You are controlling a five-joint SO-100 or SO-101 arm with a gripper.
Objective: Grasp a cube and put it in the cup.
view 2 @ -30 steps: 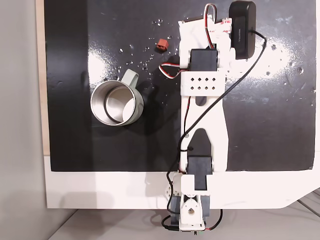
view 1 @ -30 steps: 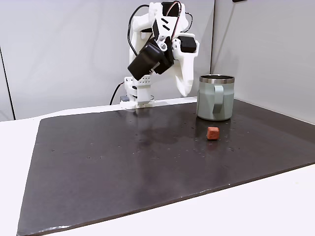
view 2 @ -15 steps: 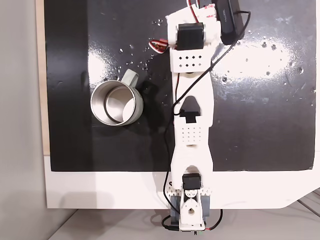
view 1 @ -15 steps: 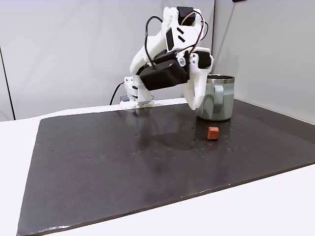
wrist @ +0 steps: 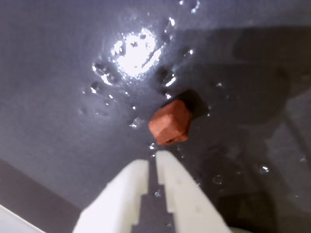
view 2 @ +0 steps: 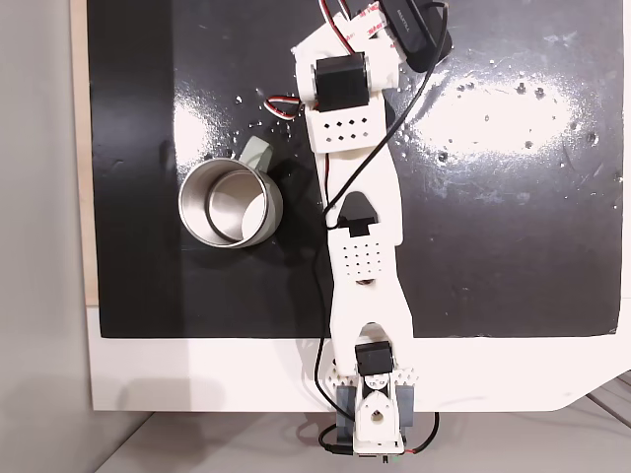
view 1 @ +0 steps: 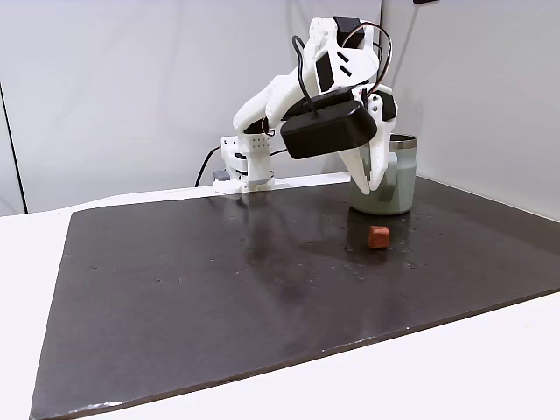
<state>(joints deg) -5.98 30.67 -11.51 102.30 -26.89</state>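
Reddish-orange cube [wrist: 169, 123] on black mat, white gripper [wrist: 156, 156] fingers nearly together, just short of it

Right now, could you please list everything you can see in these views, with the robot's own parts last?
cube: one, reddish-orange, lying on the dark mat just ahead of the fingertips in the wrist view, apart from the cup.
cup: one, pale grey-green with a bare steel rim, upright on the mat, nothing visible inside it from above.
mat: one, black and glossy, speckled with small droplets, covering most of the table.
table: one, white, under the mat.
arm: one, white with black motors, stretched out over the mat.
gripper: one, white, fingertips nearly together, above the mat beside the cube, holding nothing.
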